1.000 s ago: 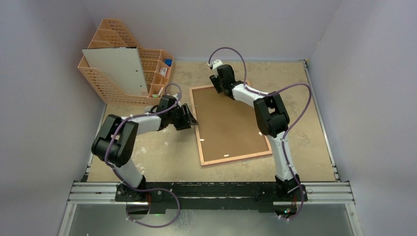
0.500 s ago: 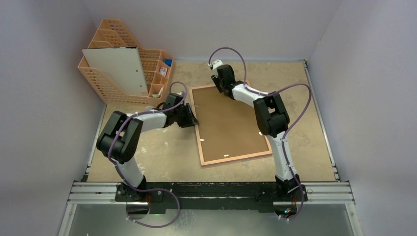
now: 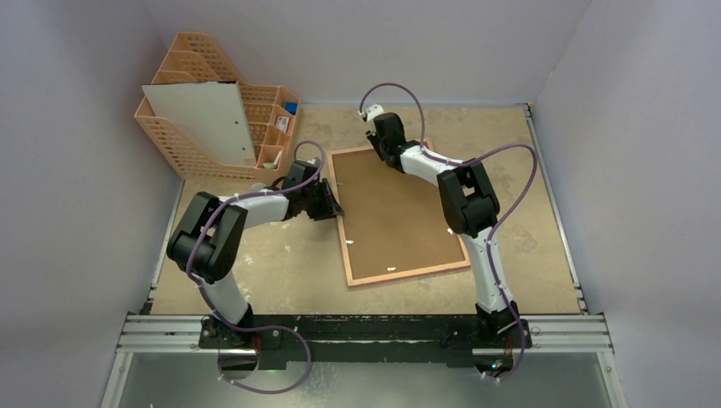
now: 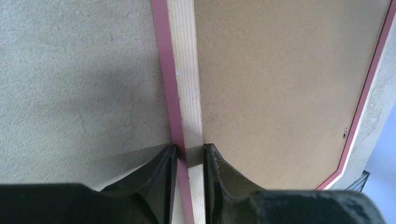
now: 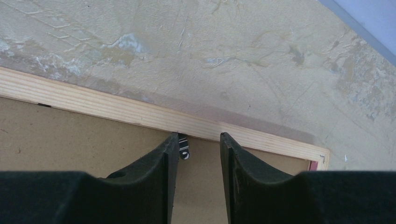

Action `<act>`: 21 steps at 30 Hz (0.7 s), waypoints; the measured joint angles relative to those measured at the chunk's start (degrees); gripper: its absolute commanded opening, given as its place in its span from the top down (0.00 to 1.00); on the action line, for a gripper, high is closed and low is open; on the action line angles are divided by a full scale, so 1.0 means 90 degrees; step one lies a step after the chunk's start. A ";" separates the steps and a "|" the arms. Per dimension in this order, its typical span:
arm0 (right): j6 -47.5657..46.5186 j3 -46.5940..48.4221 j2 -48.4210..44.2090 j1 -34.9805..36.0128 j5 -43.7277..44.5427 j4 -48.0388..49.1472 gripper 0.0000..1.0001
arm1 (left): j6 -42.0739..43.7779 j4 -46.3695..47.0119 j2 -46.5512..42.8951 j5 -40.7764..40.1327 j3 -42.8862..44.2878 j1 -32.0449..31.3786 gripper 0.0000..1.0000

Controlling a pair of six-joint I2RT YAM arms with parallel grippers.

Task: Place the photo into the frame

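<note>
Two left fingers (image 4: 161, 179) pinch the near stretch of one long rail of the frame (image 4: 184, 93), one pad on the pink outer edge, the other against the pale wood's inner side. Just beyond them the rail runs straight ahead, with the brown backing board (image 4: 280, 84) to their right and bare counter (image 4: 70, 70) to their left. The right fingers (image 5: 154, 172) stand spread and hold nothing. They hover over the board just short of the frame's other rail, with a small metal clip (image 5: 184, 148) beside the left pad.

The frame lies back-up and flat. It looks light and stiff but thin-edged, so it is best taken by the rail rather than a corner, since a one-sided lift could twist it.

The photo's printed face shows nowhere. Well away from the left fingers a white sheet (image 3: 200, 119) leans in the orange rack (image 3: 174, 153) — possibly its back, though I cannot tell. A print that size would be floppy and easily creased, so it wants a gentle edge hold.
</note>
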 measured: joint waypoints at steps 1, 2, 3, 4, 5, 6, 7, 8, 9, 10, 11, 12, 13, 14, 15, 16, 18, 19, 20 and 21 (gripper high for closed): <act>0.0002 0.0000 0.0005 0.0000 0.0002 0.0002 0.61 | 0.0000 0.0000 0.0000 0.0000 0.0000 0.0000 0.76; 0.0007 0.0000 0.0005 0.0000 0.0005 0.0002 0.61 | 0.0000 0.0000 0.0002 0.0000 0.0000 0.0000 0.76; 0.0027 0.0000 0.0005 0.0000 0.0007 0.0002 0.62 | 0.0000 0.0000 0.0002 0.0000 0.0000 0.0000 0.76; 0.0044 0.0005 0.0007 0.0000 0.0007 0.0000 0.62 | 0.0000 0.0000 0.0002 0.0000 0.0000 0.0000 0.76; 0.0056 0.0007 0.0010 0.0000 0.0010 0.0000 0.62 | 0.0000 0.0000 0.0002 0.0000 0.0000 0.0000 0.76; 0.0073 0.0007 0.0012 0.0000 0.0012 0.0000 0.62 | 0.0000 0.0000 0.0002 0.0000 0.0000 0.0000 0.76; 0.0095 0.0010 0.0017 0.0000 0.0012 0.0000 0.63 | 0.0000 0.0000 0.0002 0.0000 0.0000 0.0000 0.76; 0.0104 0.0022 0.0019 -0.0002 0.0012 -0.0010 0.63 | 0.0000 0.0000 0.0002 0.0002 0.0000 0.0000 0.76; 0.0121 0.0029 0.0022 -0.0005 0.0010 -0.0019 0.64 | 0.0000 0.0000 0.0002 0.0000 0.0000 0.0000 0.76; 0.0141 0.0039 0.0029 -0.0005 0.0007 -0.0032 0.66 | 0.0000 0.0000 0.0002 0.0000 0.0000 0.0000 0.76; 0.0151 0.0053 0.0039 -0.0005 0.0005 -0.0049 0.66 | 0.0000 0.0000 0.0002 0.0000 0.0000 0.0000 0.76; 0.0168 0.0068 0.0049 -0.0005 0.0005 -0.0061 0.67 | 0.0000 0.0002 0.0002 0.0000 0.0000 0.0000 0.76; 0.0185 0.0073 0.0053 -0.0005 0.0002 -0.0061 0.68 | 0.0000 0.0007 0.0002 -0.0002 0.0000 0.0000 0.76; 0.0204 0.0080 0.0061 -0.0005 0.0002 -0.0066 0.69 | 0.0000 0.0010 0.0002 -0.0002 0.0000 0.0000 0.76; 0.0219 0.0090 0.0063 -0.0005 0.0002 -0.0066 0.70 | 0.0000 0.0015 0.0002 -0.0005 0.0000 0.0000 0.76; 0.0226 0.0092 0.0073 -0.0005 0.0005 -0.0066 0.71 | 0.0000 0.0019 0.0002 -0.0007 0.0000 0.0000 0.76; 0.0236 0.0104 0.0083 -0.0005 0.0027 -0.0075 0.74 | 0.0000 0.0029 0.0007 -0.0012 0.0000 0.0000 0.76; 0.0243 0.0109 0.0087 -0.0007 0.0049 -0.0075 0.75 | 0.0000 0.0032 0.0007 -0.0017 0.0000 0.0000 0.76; 0.0255 0.0114 0.0090 -0.0007 0.0063 -0.0080 0.76 | 0.0000 0.0032 0.0007 -0.0022 -0.0002 0.0000 0.75; 0.0265 0.0114 0.0090 -0.0012 0.0066 -0.0085 0.77 | 0.0000 0.0032 0.0007 -0.0027 -0.0002 0.0000 0.75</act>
